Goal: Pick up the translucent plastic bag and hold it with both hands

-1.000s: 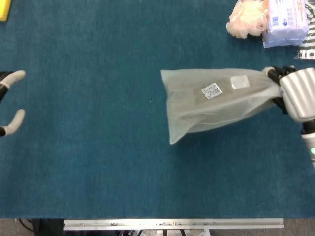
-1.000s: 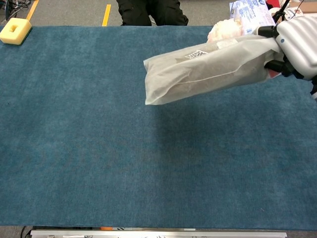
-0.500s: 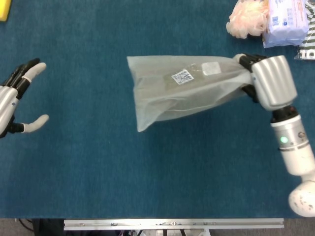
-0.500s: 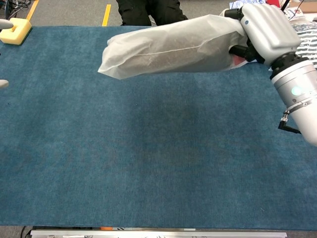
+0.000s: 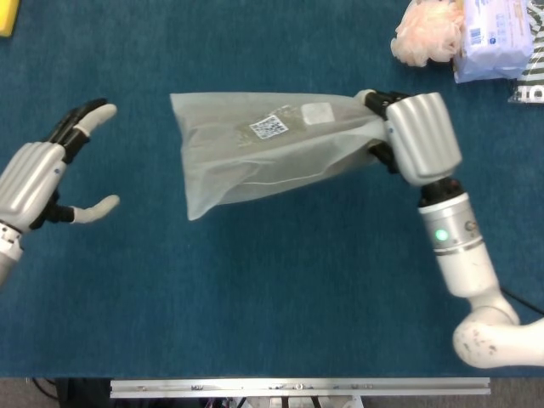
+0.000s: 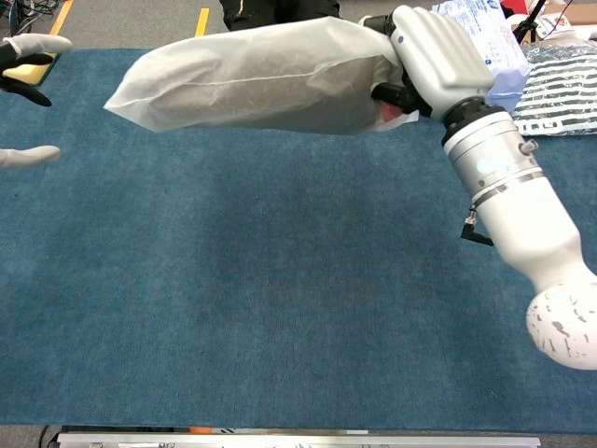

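The translucent plastic bag [image 5: 263, 144] hangs in the air above the blue table, stretched sideways, with a white barcode label on top. My right hand [image 5: 415, 136] grips its right end; the same hand [image 6: 431, 58] and bag [image 6: 252, 79] appear at the top of the chest view. My left hand [image 5: 42, 183] is at the left, fingers spread and holding nothing, a short gap away from the bag's free left end. In the chest view only the fingertips [image 6: 33, 45] of the left hand show at the left edge.
A pink fluffy item [image 5: 425, 32] and a white-blue packet [image 5: 493, 34] lie at the table's far right corner, beside a striped bag [image 6: 564, 79]. A yellow sponge [image 5: 7, 15] lies at the far left. The table's front edge has a metal rail [image 5: 297, 387].
My right hand has carried the bag leftward and higher over the table. My left hand has moved in from the left edge toward the bag, still spread.
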